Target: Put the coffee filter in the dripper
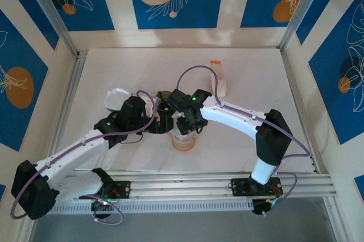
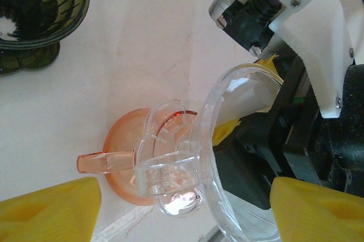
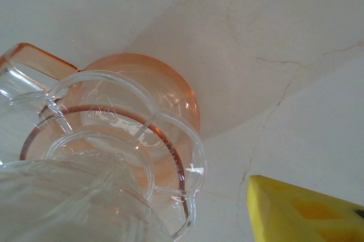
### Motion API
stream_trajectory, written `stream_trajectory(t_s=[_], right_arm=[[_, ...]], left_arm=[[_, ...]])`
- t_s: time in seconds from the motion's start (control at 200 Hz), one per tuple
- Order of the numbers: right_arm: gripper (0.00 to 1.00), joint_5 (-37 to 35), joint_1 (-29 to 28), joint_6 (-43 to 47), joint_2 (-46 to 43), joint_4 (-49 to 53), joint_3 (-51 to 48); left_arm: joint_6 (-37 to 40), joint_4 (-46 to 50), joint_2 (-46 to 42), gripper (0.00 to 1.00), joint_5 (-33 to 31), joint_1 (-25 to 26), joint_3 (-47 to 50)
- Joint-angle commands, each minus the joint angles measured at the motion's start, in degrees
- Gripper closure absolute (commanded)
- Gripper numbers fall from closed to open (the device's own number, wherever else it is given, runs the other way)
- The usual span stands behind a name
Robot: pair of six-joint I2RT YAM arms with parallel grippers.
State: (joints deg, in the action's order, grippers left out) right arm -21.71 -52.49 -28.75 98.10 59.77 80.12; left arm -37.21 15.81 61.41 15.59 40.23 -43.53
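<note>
Left gripper (image 2: 182, 212) first: its jaws are spread wide, with the yellow fingertips (image 2: 51, 210) parked in the two bottom corners of its wrist cam, and they aren't grabbing anything. Between and just above them I see the clear dripper (image 2: 173, 159) standing upright, though sideways in this view. Its scalloped base points left and rests on the orange cup (image 2: 122, 139), and its wide mouth faces the right of the frame.

The right gripper (image 1: 183, 124) is part open at that clear dripper's mouth, with its yellow pads showing through the glass at centre right. The coffee filter (image 2: 243, 97) looks like the white paper tucked inside the mouth of the cone, right by those pads. I can't tell how far in it sits.

On the right wrist cam the clear cone sits lower left with the orange cup under it, and one yellow fingertip (image 3: 301, 213) pokes in at lower right.

Further out, a dark green dripper (image 2: 34, 14) stands upright in the upper left of the left wrist view, well apart on the pale table (image 2: 153, 31). From overhead, both arms meet mid-frame over the orange cup.
</note>
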Motion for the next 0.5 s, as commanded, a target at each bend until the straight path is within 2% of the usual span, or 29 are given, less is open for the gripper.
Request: stream_trajectory(t_s=[0.0, 0.31, 0.495], right_arm=[[0.39, -1.92, 0.04, 0.1, 1.05, 0.7, -0.99], [0.38, -2.06, -0.15, -0.64, -2.5, 1.13, 1.17], [0.38, -2.31, -0.55, -1.63, -5.21, 1.89, 2.52]], left_arm=[[-0.21, -1.47, 0.98, 0.23, 1.61, -0.64, 0.64], [-0.54, -2.1, 2.32, 0.33, 1.98, -0.67, 1.08], [-0.89, -2.19, 2.4, 0.34, 2.07, -0.66, 1.34]])
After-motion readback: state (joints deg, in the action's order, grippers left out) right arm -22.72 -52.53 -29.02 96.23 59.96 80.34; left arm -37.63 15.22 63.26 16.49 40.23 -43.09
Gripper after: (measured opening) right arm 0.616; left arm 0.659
